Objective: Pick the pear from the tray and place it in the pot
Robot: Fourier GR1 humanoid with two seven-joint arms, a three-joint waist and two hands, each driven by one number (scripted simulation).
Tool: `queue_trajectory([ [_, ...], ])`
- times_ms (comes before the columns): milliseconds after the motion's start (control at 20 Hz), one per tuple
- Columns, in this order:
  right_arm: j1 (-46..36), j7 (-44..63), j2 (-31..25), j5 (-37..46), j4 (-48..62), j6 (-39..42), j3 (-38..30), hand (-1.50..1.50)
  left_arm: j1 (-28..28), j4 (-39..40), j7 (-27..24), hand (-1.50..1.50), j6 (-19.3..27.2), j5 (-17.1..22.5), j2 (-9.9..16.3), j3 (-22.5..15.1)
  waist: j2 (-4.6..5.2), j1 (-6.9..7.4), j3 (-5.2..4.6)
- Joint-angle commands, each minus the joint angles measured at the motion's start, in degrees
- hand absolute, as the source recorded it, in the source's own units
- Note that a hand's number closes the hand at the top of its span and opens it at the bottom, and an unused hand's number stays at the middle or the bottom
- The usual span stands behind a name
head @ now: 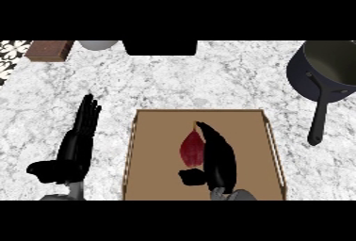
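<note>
Pear [191, 148], dark red, lay on the brown tray [160, 155], stem toward the far rim. My right hand [221, 157] sat over the tray right beside the pear on its right, fingers curved, thumb tucked under near its base, not closed around it. My left hand [76, 143] rested on the marble counter [208, 80] left of the tray, fingers extended. Dark pot [327, 66] stood far right, handle toward me.

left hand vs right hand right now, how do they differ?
The left hand rests over bare counter, left of the tray; the right hand is over the tray. The left hand is apart from everything; the right hand lies alongside the red pear. Both are black; the left has straight fingers, the right curved ones.
</note>
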Motion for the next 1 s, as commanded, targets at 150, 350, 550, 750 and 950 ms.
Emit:
queue_trajectory([
  [150,-4.90,-0.43,0.02,6.85,5.82,-7.17,-0.11,1.50,0.09,-2.02,1.08,0.00,-1.21,0.30,0.54,2.21,0.02,0.17,0.01],
  [350,-5.18,-1.76,0.03,7.91,3.53,-3.36,-2.34,1.50,-2.81,4.51,-1.97,0.00,-1.10,-0.88,-2.60,2.43,0.03,-0.20,-0.01],
  [550,-2.90,-1.59,0.03,10.20,1.80,-6.35,-0.88,1.50,2.91,-1.77,-0.53,0.00,-3.50,-0.65,-0.39,3.47,-0.02,0.00,0.00],
  [750,-13.33,9.93,0.03,14.86,4.47,-0.74,-4.14,1.50,0.47,0.63,-1.74,0.00,-2.55,-2.22,-1.86,1.94,0.04,0.28,-0.04],
  [950,-24.22,10.97,-3.32,11.67,21.19,4.37,-19.96,1.50,0.20,0.47,-2.01,0.00,-3.67,-1.91,-2.33,0.28,1.95,3.64,-0.18],
])
